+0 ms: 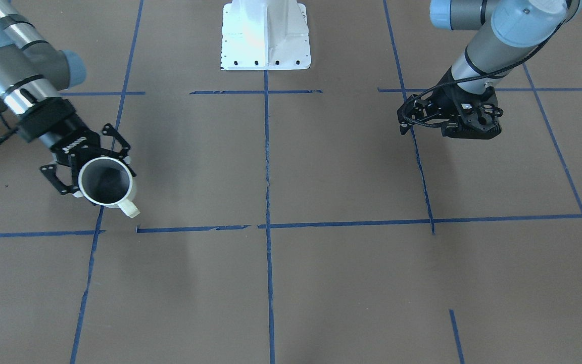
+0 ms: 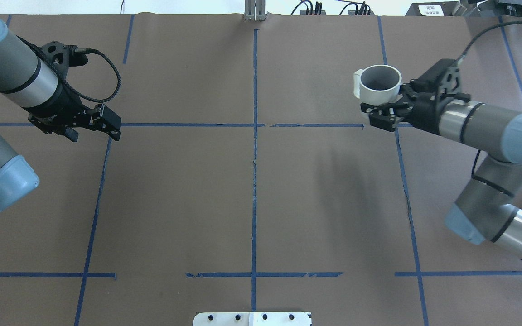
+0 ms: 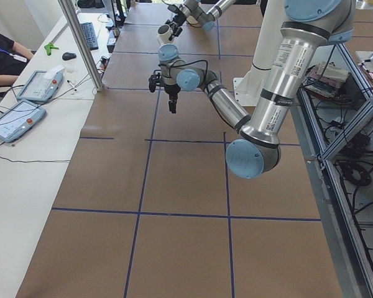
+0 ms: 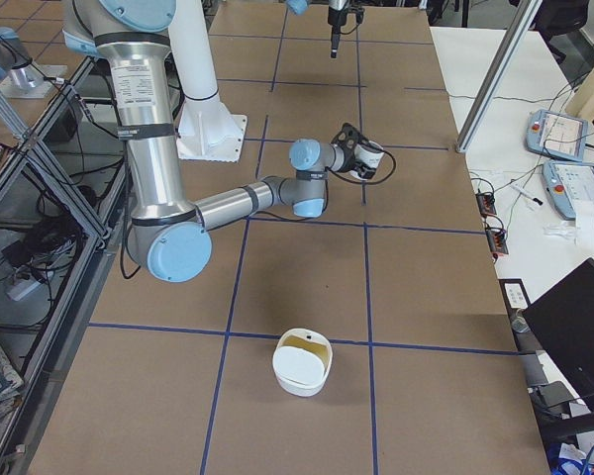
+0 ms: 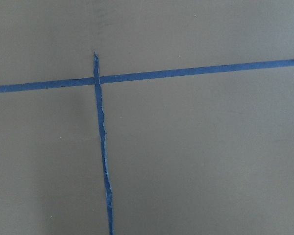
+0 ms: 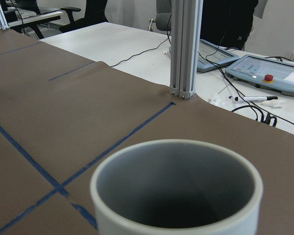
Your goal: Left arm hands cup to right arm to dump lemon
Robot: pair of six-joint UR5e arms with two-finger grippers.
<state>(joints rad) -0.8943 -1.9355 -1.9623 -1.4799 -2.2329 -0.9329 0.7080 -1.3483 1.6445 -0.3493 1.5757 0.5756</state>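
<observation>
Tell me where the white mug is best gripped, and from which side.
Grip the cup across its round body, below the rim, coming from the side opposite the handle. It stands upright with the handle jutting one way, so that approach leaves the mouth clear. The right gripper holds it this way.

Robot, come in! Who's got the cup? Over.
Right gripper shut on cup, off the table. Left gripper empty, far away. Nothing seen between them.

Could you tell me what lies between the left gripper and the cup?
Only bare brown table and blue tape lines separate left gripper and cup, per the overhead view.
</observation>
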